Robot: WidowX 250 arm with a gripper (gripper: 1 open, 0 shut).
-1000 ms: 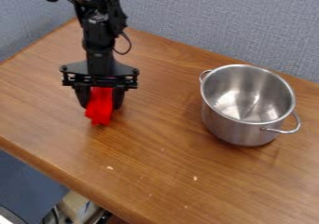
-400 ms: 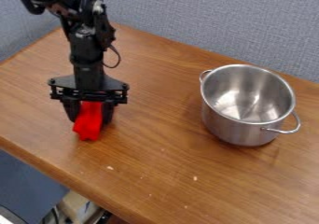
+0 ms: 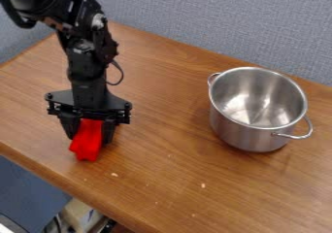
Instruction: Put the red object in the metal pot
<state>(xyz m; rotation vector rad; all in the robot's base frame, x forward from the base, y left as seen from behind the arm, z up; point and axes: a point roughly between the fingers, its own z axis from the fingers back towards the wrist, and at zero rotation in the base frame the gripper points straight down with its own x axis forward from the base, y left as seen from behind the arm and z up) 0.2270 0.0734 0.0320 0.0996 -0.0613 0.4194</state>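
Arm (image 3: 81, 43) and red object (image 3: 88, 140) nearer the table's (image 3: 169, 169) front edge, jaws clamped around it.

My red object (image 3: 87, 141) is a bright elongated block, standing tilted between my tool's fingers near the table's front edge. The shiny round metal pot (image 3: 259, 109) sits upright, empty, well apart to its right.

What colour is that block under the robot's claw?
Bright red. The block shows clearly in the camera view, between the black gripper jaws.
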